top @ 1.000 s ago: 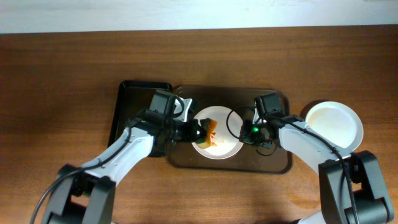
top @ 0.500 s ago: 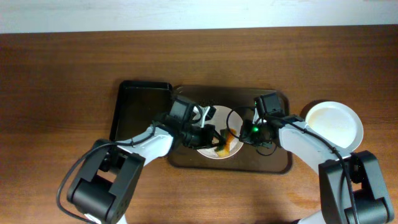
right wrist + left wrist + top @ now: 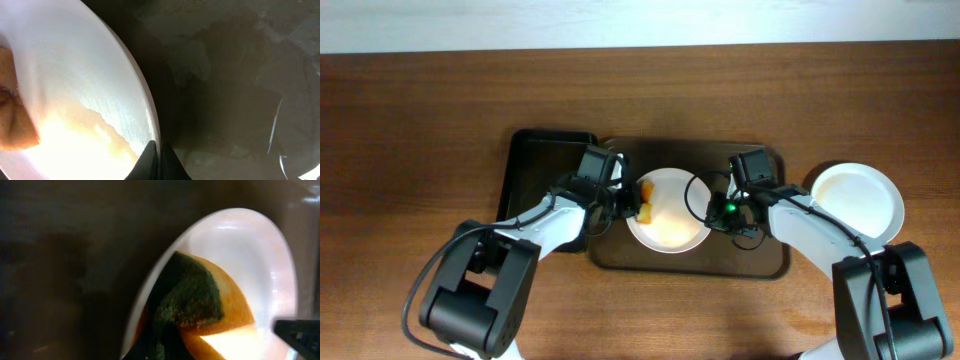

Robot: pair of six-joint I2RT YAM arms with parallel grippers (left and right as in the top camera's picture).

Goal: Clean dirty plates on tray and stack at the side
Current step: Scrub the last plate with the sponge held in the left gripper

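On the brown tray [image 3: 760, 262] mid-table, the left gripper [image 3: 628, 207] is clamped on an orange-green sponge [image 3: 646, 212] at the smeared plate [image 3: 672, 228]'s left rim. The right gripper [image 3: 711, 212] pinches its right rim. A clean plate [image 3: 855, 198] lies toward the right edge, and a black tray [image 3: 525, 170] lies leftward.

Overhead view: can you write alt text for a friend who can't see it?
Two robot arms work over a white plate on a brown tray: the left end effector presses an orange sponge onto it while the right end effector pinches its rim. A second plate sits on the table at the right.
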